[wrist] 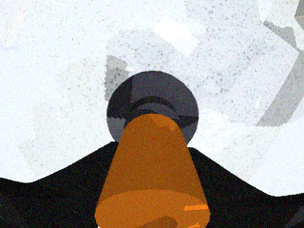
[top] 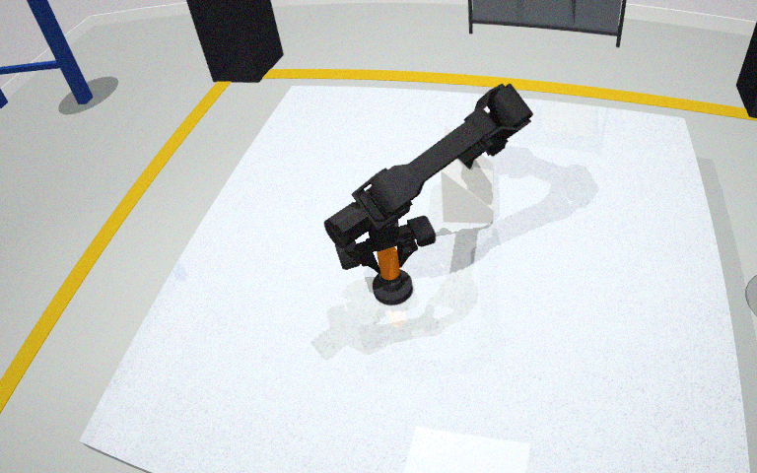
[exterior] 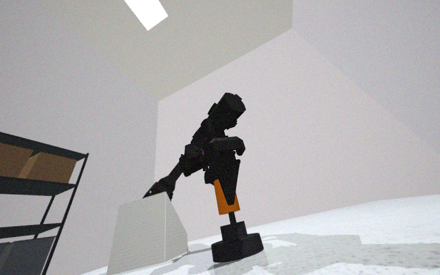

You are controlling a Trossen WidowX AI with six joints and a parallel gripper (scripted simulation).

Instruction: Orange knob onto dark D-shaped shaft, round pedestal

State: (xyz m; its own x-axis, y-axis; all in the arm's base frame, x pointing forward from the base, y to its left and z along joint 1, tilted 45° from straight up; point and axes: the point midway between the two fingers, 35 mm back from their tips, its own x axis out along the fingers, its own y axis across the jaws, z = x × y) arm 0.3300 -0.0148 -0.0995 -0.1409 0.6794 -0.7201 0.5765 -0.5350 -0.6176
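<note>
The orange knob (top: 388,260) (exterior: 223,201) (wrist: 152,166) is a tall upright cylinder. My gripper (top: 389,269) (exterior: 228,200) (wrist: 152,151) is shut on it, one dark finger on each side. The knob is over the round dark pedestal (top: 392,298) (exterior: 236,248) (wrist: 163,83). In the exterior view a stretch of the dark shaft (exterior: 231,217) shows between the knob's lower end and the pedestal's raised collar, so the knob is above the pedestal, not down on it. The top of the shaft, the knob's hole and both flat sides are hidden.
A pale grey block (top: 467,197) (exterior: 142,231) stands behind the pedestal, below the arm. Far off are a shelf (exterior: 38,188) with boxes, a black block (top: 237,41) and a blue frame (top: 64,52) on the floor, beyond a yellow line.
</note>
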